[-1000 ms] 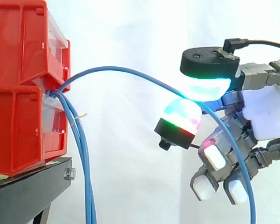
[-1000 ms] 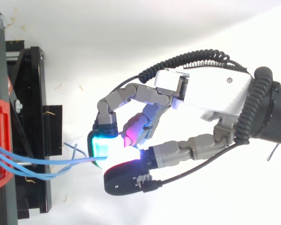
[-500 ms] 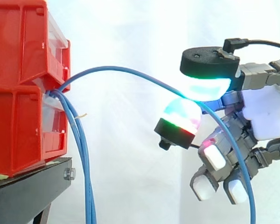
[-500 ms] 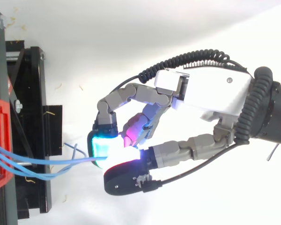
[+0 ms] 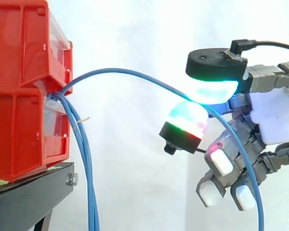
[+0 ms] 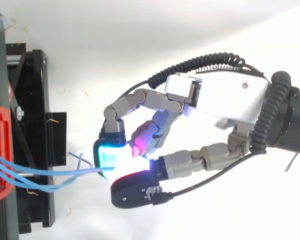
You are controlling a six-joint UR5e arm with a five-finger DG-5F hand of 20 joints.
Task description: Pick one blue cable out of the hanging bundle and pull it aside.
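One blue cable (image 5: 135, 74) arcs from the red bins (image 5: 24, 86) to the right, away from the bundle (image 5: 84, 159) that hangs straight down beside the black stand. The hand (image 5: 269, 115) pinches this cable between a glowing thumb pad and a glowing fingertip (image 5: 185, 118); past the pinch the cable drops down in front of the curled fingers. From above, the hand (image 6: 225, 100) reaches in from the right, and the pulled cable (image 6: 55, 172) runs from the bins to the cyan pads (image 6: 110, 155).
Two stacked red bins sit on a black stand (image 5: 29, 192) at the left. The stand's frame (image 6: 30, 125) runs along the left edge in the top view. A white curtain lies behind everything.
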